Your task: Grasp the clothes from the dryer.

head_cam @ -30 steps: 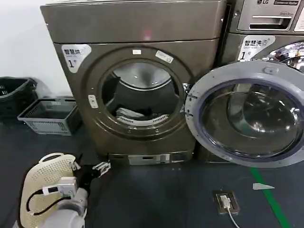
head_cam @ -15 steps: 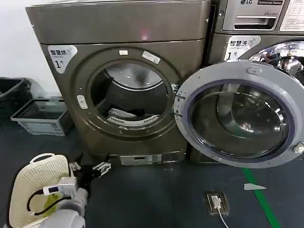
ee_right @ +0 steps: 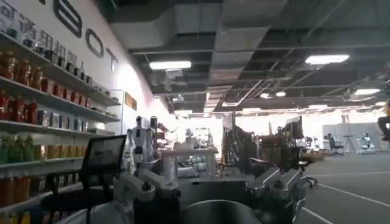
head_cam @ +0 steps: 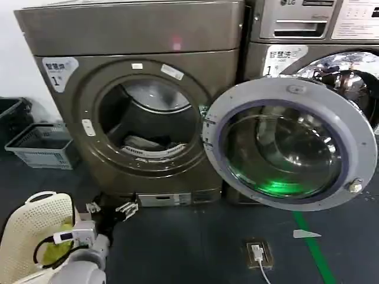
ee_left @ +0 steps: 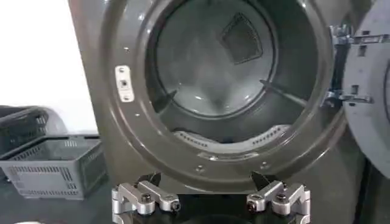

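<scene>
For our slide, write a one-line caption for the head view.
Left hand open, low before the dryer, door swung wide, clothes inside.

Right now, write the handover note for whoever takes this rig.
Left gripper: open, empty, low in front of the dryer, facing its round port.
Right gripper: open, empty, pointed away at the room.
Clothes: small heap on the drum floor, untouched.
Door: swung wide open to the right.
Done: port is open and lined up.
Left: reach in with the left gripper, close on the clothes, pull them out.
</scene>
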Available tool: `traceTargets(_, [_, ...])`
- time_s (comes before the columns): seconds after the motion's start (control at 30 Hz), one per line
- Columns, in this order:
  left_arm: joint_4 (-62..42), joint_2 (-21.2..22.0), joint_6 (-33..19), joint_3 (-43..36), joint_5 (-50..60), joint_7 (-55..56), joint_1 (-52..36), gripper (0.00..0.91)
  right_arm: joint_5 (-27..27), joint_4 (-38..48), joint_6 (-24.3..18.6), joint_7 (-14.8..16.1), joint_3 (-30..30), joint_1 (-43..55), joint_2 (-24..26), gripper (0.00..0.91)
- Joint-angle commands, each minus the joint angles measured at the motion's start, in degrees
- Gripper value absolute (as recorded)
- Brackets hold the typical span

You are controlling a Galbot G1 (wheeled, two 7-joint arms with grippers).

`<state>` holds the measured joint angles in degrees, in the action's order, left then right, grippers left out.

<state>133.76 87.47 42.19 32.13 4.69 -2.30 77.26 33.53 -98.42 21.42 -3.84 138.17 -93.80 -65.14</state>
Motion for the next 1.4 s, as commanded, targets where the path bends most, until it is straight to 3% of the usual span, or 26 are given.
traceTargets(0.03, [0.11,-0.11,2.81,-0.05,0.0,0.04,0.06,0.907,0.4,0.0,-0.66,-0.37,0.01,0.0,0.07,0.907])
traceTargets(0.43, [-0.37,-0.26,2.81,0.04,-0.08,0.29,-0.56,0.907,2.72,0.36,-3.0,-3.33,0.57,-0.41,0.38,0.907])
traceTargets(1.4, [-0.03,-0.3,2.81,0.36,-0.37,0.41,-0.3,0.907,3.1,0.4,-3.6,-3.62,0.83,-0.52,-0.43,0.907])
